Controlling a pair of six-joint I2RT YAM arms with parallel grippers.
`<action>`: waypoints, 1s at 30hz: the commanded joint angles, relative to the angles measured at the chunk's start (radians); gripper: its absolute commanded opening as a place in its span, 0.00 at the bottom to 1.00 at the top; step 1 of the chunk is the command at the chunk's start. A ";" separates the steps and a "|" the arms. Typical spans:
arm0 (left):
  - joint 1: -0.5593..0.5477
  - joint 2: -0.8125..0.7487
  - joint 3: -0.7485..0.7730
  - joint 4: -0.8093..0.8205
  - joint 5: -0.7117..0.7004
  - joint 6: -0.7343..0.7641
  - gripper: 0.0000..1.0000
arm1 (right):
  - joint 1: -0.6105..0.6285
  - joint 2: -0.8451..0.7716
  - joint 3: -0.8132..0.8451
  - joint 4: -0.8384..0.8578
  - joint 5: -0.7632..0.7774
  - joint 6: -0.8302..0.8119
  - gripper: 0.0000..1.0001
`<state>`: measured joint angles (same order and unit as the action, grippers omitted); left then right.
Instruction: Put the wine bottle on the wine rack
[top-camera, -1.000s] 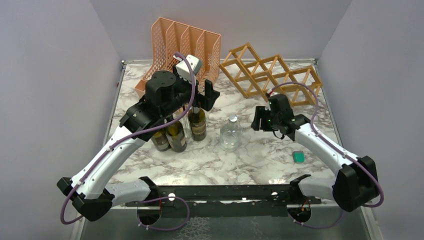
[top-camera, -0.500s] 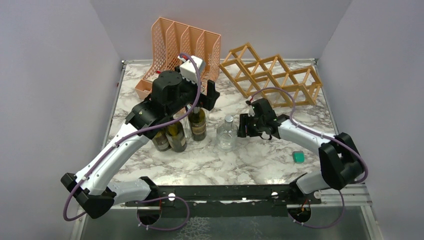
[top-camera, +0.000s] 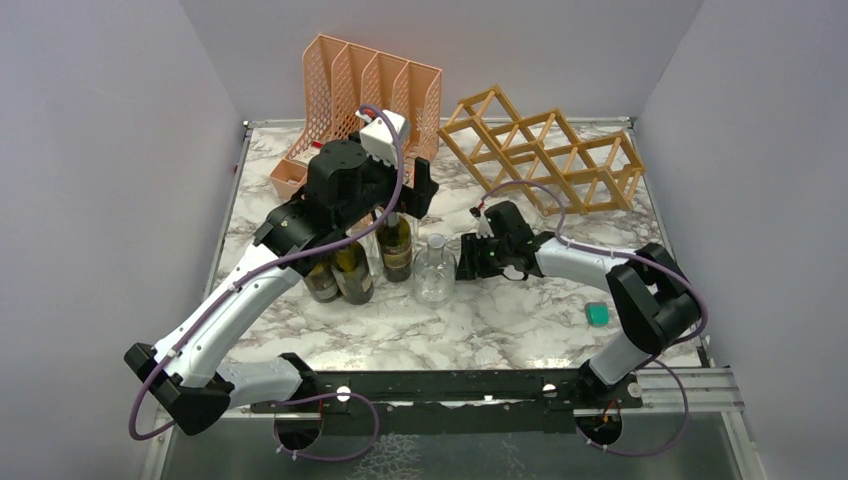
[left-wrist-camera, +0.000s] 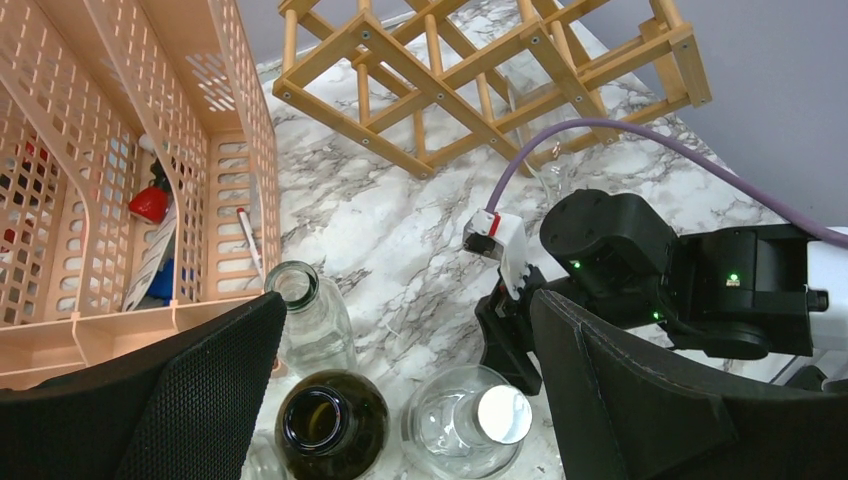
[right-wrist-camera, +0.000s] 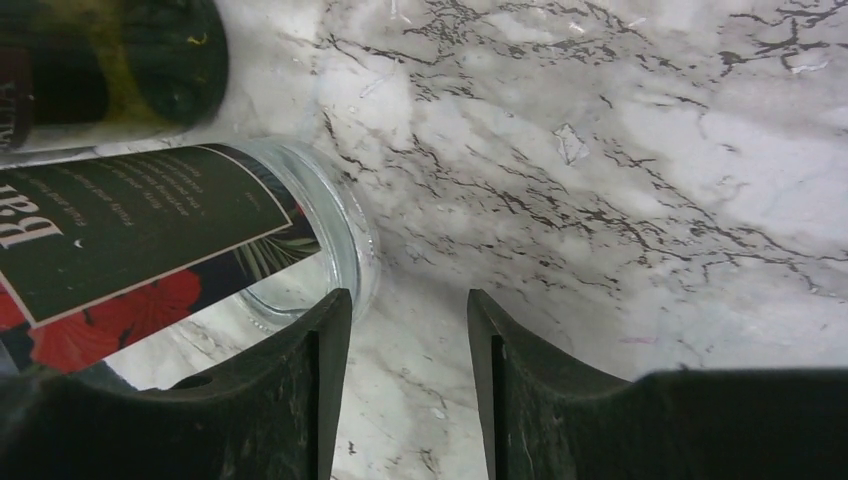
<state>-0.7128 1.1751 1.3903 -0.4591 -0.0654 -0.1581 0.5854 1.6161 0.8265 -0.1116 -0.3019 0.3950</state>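
Observation:
Three dark wine bottles stand together left of centre; the nearest to the middle (top-camera: 395, 247) is under my left gripper (top-camera: 398, 205). In the left wrist view its open mouth (left-wrist-camera: 330, 420) lies between my wide-open fingers (left-wrist-camera: 150, 400), untouched. The light wooden wine rack (top-camera: 545, 150) stands at the back right, also in the left wrist view (left-wrist-camera: 480, 70). My right gripper (top-camera: 466, 262) is low on the table, open and empty (right-wrist-camera: 405, 310), its left finger (right-wrist-camera: 300, 390) right beside the base of a clear capped bottle (top-camera: 435, 270).
A peach mesh organiser (top-camera: 360, 90) stands at the back left. A clear open-mouthed bottle (left-wrist-camera: 295, 290) and the capped one (left-wrist-camera: 500, 415) crowd the wine bottles. A small green object (top-camera: 597, 314) lies at the right front.
My right gripper has swept left across the table, and the clear capped bottle has slid left with it toward the wine bottles. My left gripper has barely shifted.

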 joint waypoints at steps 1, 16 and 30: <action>0.007 0.009 -0.006 0.002 -0.042 -0.015 0.99 | 0.011 0.017 0.035 0.045 0.086 0.048 0.46; 0.016 0.028 -0.016 -0.001 -0.078 -0.008 0.99 | 0.066 0.133 0.074 0.102 -0.088 0.053 0.38; 0.024 0.042 -0.029 -0.065 -0.177 0.018 0.97 | 0.211 0.085 -0.079 0.167 -0.048 0.142 0.40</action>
<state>-0.6949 1.2362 1.3647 -0.4866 -0.1909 -0.1547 0.7563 1.7069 0.8043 0.0818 -0.3569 0.5041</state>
